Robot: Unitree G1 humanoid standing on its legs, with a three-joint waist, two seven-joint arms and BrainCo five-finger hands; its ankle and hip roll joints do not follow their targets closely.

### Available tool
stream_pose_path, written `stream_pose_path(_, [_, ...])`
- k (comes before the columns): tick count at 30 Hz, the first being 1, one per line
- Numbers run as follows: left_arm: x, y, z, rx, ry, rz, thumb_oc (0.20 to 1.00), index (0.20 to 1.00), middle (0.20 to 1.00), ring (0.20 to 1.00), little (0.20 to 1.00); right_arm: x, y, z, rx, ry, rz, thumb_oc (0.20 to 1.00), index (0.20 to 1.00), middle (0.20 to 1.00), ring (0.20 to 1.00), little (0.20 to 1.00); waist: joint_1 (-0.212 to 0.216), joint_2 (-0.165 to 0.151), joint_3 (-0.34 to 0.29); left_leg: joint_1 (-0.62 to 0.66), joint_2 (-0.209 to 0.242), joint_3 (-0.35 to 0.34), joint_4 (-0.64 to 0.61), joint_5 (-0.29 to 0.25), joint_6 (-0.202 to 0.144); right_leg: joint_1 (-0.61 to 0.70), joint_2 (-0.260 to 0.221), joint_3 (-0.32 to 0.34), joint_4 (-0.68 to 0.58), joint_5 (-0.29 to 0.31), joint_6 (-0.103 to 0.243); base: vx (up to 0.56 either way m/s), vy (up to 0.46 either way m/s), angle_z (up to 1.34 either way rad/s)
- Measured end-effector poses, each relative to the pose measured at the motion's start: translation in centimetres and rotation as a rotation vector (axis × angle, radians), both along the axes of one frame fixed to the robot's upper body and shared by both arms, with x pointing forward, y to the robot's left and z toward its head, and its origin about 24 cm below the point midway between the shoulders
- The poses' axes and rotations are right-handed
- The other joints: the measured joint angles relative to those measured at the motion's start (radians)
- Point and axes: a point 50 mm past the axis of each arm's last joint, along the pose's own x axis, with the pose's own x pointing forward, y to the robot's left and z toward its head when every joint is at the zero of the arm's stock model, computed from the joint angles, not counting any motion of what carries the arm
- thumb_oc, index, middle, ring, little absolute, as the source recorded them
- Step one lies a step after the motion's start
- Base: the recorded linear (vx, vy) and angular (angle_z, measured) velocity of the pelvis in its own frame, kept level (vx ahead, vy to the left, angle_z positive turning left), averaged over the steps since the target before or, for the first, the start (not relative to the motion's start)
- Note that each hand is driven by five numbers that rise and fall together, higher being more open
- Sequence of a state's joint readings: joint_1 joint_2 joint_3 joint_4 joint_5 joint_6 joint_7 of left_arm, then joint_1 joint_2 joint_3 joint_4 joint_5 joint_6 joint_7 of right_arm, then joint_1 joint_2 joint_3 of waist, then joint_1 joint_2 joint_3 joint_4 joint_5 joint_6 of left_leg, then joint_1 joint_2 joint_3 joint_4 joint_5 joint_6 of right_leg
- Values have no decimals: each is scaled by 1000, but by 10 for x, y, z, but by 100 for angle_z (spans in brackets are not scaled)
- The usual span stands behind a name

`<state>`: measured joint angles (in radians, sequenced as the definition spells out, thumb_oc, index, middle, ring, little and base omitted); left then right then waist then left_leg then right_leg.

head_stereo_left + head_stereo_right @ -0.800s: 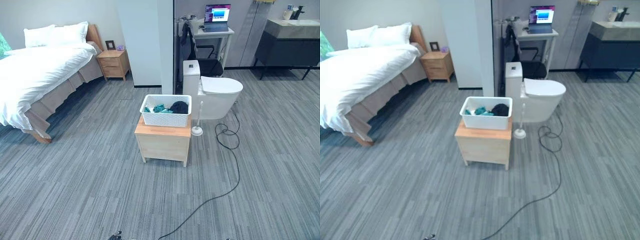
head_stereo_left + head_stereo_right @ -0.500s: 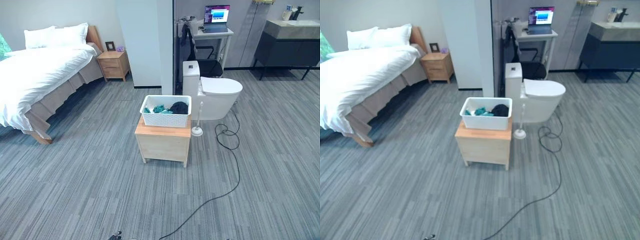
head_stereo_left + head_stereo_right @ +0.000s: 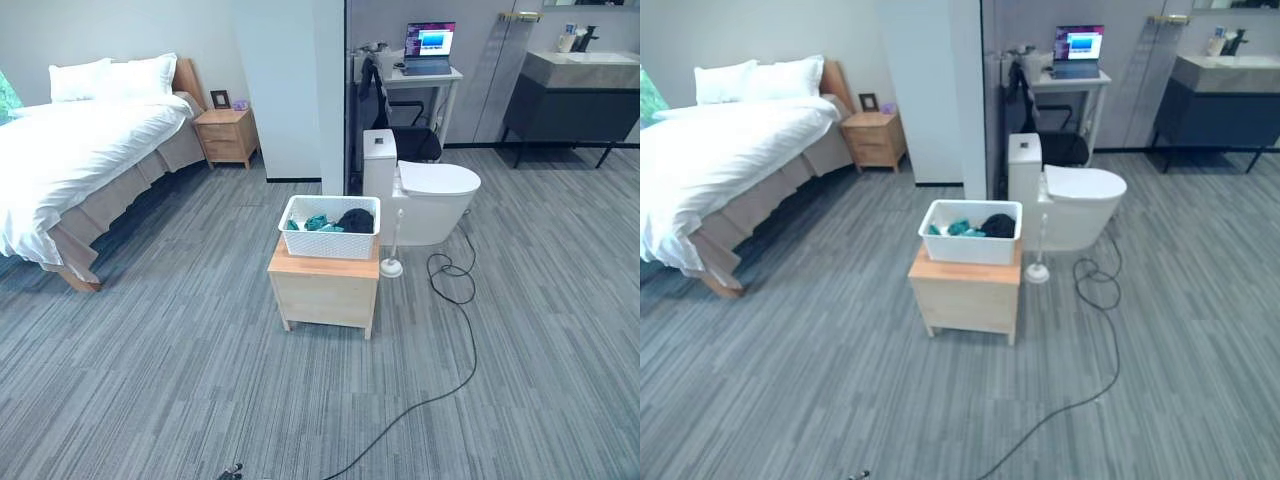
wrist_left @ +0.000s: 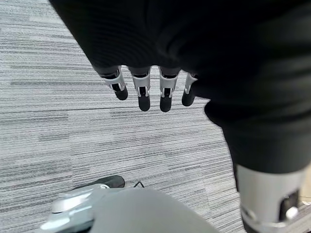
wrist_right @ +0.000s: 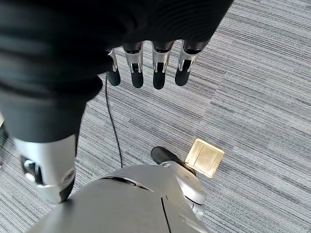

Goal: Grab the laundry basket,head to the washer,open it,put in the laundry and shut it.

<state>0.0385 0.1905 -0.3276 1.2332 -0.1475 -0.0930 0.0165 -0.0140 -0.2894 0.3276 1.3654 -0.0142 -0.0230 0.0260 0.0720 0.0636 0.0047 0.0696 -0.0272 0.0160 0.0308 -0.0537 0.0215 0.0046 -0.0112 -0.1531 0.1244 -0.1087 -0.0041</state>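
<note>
Grey carpet, left hand and right hand hanging slack

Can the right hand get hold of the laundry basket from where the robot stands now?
Probably not: the right hand hangs open over bare floor, while the laundry basket sits on a wooden stool well ahead.

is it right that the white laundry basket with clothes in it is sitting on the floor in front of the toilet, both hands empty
Not quite. The white laundry basket with clothes sits on a small wooden cabinet, not on the floor, as the left eye view shows. It is in front of the toilet; the left hand and right hand are empty.
</note>
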Motion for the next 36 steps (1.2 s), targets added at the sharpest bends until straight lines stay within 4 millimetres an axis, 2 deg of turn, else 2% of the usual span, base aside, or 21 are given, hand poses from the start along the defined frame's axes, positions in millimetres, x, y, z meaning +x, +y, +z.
stream_pose_path(29, [1,3,1,8,-3,7,1000,1000,1000,1000,1000,1,0,0,7,-11,-22,1000,1000,1000,1000,1000,-6,-9,8,-13,12,2,-5,0,-6,-21,12,1,13,-6,-6,-4,-28,0])
stream_pose_path(31, [14,11,5,24,-46,3,1000,1000,1000,1000,1000,10,1,1,13,-36,-37,1000,1000,1000,1000,1000,-5,-21,47,-68,16,-5,52,-4,-35,-78,19,6,87,-33,-29,-76,-228,12])
stream_pose_path(32, [31,21,12,47,-97,3,1000,1000,1000,1000,1000,21,3,3,21,-66,-48,1000,1000,1000,1000,1000,-4,-58,105,-137,13,-11,171,-10,-60,-112,25,-5,139,-52,-66,-32,-236,32])
stream_pose_path(33, [41,28,16,61,-129,14,1000,1000,1000,1000,1000,21,5,2,29,-72,-63,1000,1000,1000,1000,1000,-3,-86,127,-215,8,-15,290,-4,-70,-130,13,-9,153,-52,-78,20,-174,33])
stream_pose_path(34, [44,32,18,73,-133,23,1000,1000,1000,1000,1000,21,7,2,33,-67,-65,1000,1000,1000,1000,1000,7,-105,152,-266,12,-25,394,19,-105,-121,16,-12,144,-54,-89,64,-213,21])
stream_pose_path(36, [42,32,17,58,-135,69,1000,1000,1000,1000,1000,19,5,2,25,-62,-66,1000,1000,1000,1000,1000,25,-114,170,-344,14,-64,567,55,-144,-104,34,-3,134,-55,-105,142,-87,-21])
